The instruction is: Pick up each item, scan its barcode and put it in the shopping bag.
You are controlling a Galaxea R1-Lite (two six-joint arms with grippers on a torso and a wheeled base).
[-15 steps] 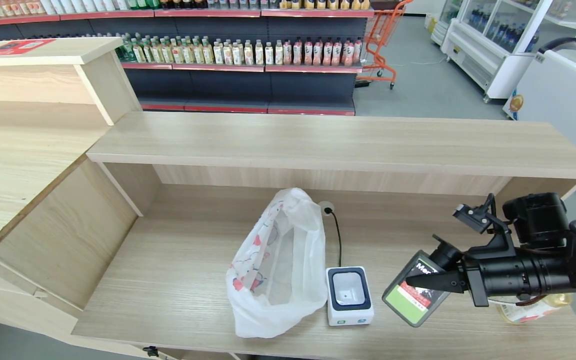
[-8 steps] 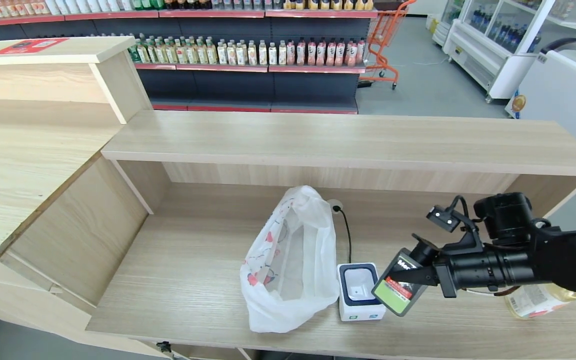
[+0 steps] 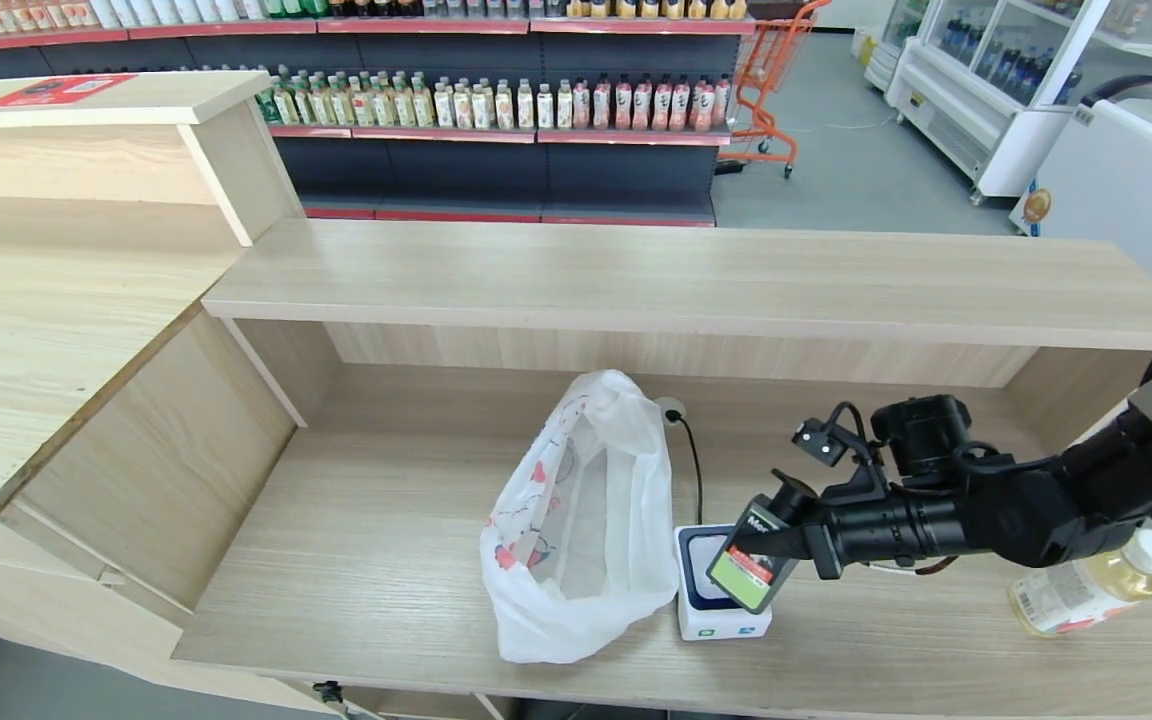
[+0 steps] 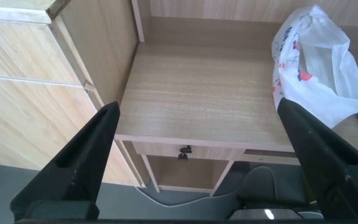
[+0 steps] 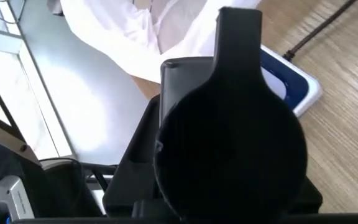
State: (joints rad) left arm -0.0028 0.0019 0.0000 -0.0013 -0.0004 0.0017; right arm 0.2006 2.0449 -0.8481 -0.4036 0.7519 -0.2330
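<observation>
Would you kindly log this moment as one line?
phase: scan | right tool: shut on packet, over scanner | left tool: open, empty | shopping bag: open beside scanner | bottle: on counter

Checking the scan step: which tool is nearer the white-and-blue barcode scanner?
Right. The right tool holds a green-and-red flat packet just over the white-and-blue barcode scanner; the left tool hangs off the front edge of the wooden counter, beyond the white plastic shopping bag.
</observation>
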